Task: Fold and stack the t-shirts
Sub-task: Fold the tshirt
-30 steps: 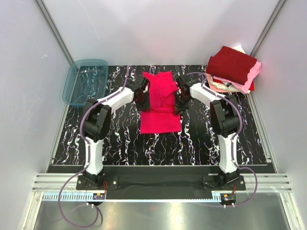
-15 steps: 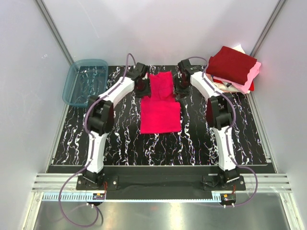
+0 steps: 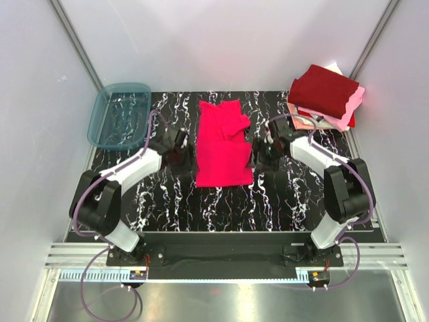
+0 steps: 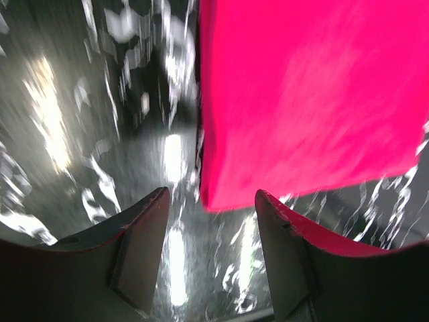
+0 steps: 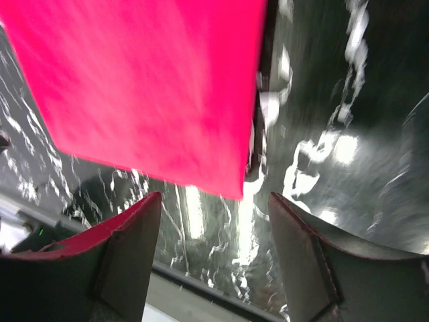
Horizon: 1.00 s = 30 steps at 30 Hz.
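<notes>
Overhead, bright pinkish-red t-shirt: lies flat in the middle of the black marbled table, folded into a long strip that runs from far to near, with a small flap near its far right edge.
Stack of t-shirts: sits at the far right corner, dark maroon on top, with pale pink, salmon and white edges showing beneath; well apart from the bright one.
Blue-grey tub: stands at the far left corner.
Left gripper: low over the table, just beside the strip's left edge at its nearer half; whether it touches the cloth is hard to tell from above.
Right gripper: low over the table, just beside the strip's right edge, opposite the other gripper.
Left wrist, fingers: spread apart with nothing between them, so the grip is released.
Left wrist, cloth: the bright shirt fills the upper right of a blurred picture; one corner lies on the table just ahead of the gap.
Right wrist, fingers: likewise spread, holding nothing.
Right wrist, cloth: the shirt fills the upper left, one corner pointing toward the gap, with marbled table to the right.
</notes>
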Each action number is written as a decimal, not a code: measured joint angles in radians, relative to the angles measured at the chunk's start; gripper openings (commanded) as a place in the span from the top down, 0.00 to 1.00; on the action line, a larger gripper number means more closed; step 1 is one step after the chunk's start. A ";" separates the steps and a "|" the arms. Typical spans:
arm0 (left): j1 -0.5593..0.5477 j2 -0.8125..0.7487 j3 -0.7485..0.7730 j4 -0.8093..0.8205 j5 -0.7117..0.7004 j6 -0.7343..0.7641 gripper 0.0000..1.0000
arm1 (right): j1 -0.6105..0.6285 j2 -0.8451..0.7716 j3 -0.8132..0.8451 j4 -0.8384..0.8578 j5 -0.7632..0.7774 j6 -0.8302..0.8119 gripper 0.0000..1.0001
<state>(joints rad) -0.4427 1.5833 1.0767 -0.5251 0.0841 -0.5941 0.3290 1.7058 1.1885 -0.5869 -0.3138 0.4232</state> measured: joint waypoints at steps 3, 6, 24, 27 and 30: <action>-0.013 -0.042 -0.133 0.066 0.031 -0.037 0.42 | 0.000 -0.020 -0.122 0.061 -0.051 0.043 0.32; -0.014 -0.046 -0.214 0.129 0.055 -0.069 0.43 | 0.002 -0.019 -0.203 0.107 -0.092 0.076 0.33; -0.023 -0.042 -0.380 0.464 0.129 -0.203 0.48 | 0.007 0.034 -0.238 0.246 -0.121 0.150 0.55; -0.040 -0.039 -0.384 0.476 0.129 -0.213 0.51 | 0.022 0.056 -0.203 0.222 -0.109 0.146 0.69; -0.052 -0.028 -0.383 0.491 0.128 -0.224 0.59 | 0.043 0.072 -0.171 0.206 -0.092 0.142 0.80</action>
<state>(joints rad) -0.4946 1.5555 0.6933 -0.0345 0.2123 -0.8177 0.3717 1.7779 1.0176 -0.3813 -0.4061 0.5648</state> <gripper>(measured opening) 0.463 0.276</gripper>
